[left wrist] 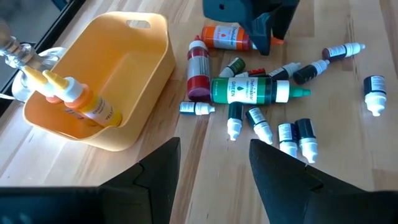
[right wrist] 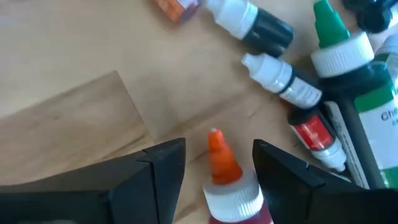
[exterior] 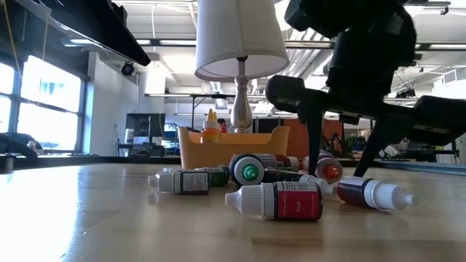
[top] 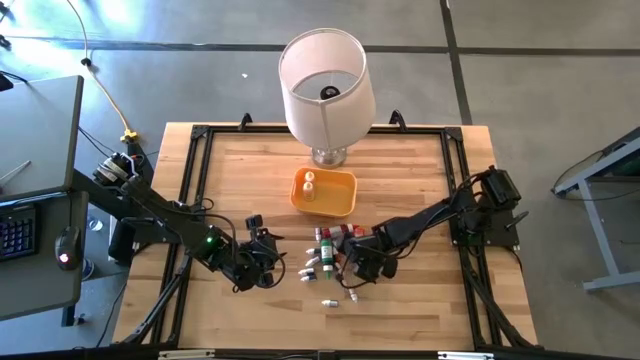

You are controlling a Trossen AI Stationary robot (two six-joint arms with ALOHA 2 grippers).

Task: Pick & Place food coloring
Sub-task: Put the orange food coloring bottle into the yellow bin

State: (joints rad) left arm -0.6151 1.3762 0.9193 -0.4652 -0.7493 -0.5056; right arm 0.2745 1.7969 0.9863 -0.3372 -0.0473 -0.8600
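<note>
the right gripper (right wrist: 214, 171) is down low with its fingers spread around an orange-tipped little bottle (right wrist: 224, 180), in the pile of small food coloring bottles (top: 330, 262) on the wooden table (top: 420, 310). the left gripper (left wrist: 214, 165) waits open beside the orange plastic tray (left wrist: 134, 74).

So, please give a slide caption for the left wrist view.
Open left tool faces scattered food coloring bottles beside the orange tray.

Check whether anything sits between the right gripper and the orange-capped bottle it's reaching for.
Nothing visible does. The right gripper is open, its fingers either side of the orange-capped squeeze bottle. The neighbouring small white-capped bottles lie off to one side.
</note>
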